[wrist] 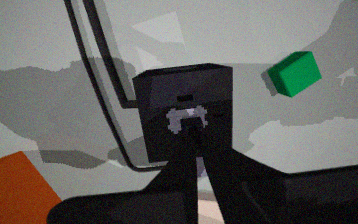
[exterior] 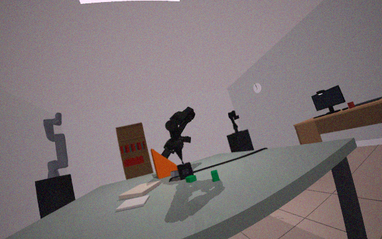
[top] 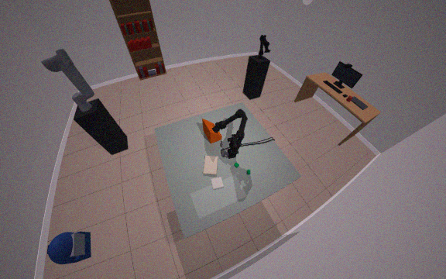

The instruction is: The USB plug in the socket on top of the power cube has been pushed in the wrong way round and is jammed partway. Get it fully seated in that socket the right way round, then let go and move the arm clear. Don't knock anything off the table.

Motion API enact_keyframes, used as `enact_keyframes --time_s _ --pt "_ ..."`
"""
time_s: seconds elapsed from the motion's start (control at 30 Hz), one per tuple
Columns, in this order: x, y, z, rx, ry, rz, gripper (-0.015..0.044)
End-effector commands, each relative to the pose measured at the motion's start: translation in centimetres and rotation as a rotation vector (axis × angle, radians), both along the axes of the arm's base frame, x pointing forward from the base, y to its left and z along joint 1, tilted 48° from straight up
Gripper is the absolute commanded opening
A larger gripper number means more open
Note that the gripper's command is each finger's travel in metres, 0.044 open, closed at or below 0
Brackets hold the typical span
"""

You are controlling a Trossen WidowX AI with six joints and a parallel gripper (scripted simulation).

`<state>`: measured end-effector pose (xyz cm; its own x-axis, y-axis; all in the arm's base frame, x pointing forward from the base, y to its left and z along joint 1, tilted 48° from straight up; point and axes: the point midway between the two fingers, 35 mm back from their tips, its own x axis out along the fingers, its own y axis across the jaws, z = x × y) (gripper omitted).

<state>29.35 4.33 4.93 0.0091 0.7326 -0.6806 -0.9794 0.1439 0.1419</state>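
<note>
The black power cube [exterior: 185, 170] [wrist: 155, 135] stands on the table, seen slightly turned in the wrist view. A pale, jagged grey patch [wrist: 173, 120] shows around the socket on its top. My gripper [wrist: 196, 141] [exterior: 182, 161] points down over the cube, its narrow fingers nearly together. It is shut on the small dark USB plug [wrist: 192, 125], at the socket. The fingers hide most of the plug; how deep it sits and which way round it is cannot be told. The top and exterior views show it too small.
Black cables [wrist: 87, 65] [exterior: 231, 160] run from the cube. An orange wedge [top: 211, 132] [exterior: 164, 166] [wrist: 17, 187] stands beside the arm. Two green blocks [top: 236, 165] [exterior: 215, 176] [wrist: 300, 75] lie near the cube. Two pale flat slabs [top: 210, 165] [exterior: 132, 203] lie farther off.
</note>
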Motion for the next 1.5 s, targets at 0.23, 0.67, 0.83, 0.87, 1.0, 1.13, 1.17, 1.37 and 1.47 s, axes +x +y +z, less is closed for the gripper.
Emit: enact_keyframes --time_s 0.23,0.67,0.83,0.87,1.0,1.13,1.17,1.37,1.47 --pt "-0.23 0.4 -0.16 0.007 0.009 0.007 0.0" --pt "-0.23 0.4 -0.16 0.007 0.009 0.007 0.0" --pt "-0.05 0.13 -0.04 0.002 0.0 0.003 0.0053" --pt "-0.05 0.13 -0.04 0.002 0.0 0.003 0.0079" --pt "-0.05 0.13 -0.04 0.002 0.0 0.003 0.0095" --pt "-0.05 0.13 -0.04 0.002 0.0 0.003 0.0095" --pt "-0.05 0.13 -0.04 0.002 0.0 0.003 0.0095" --pt "-0.05 0.13 -0.04 0.002 0.0 0.003 0.0095" --pt "-0.05 0.13 -0.04 0.002 0.0 0.003 0.0095"
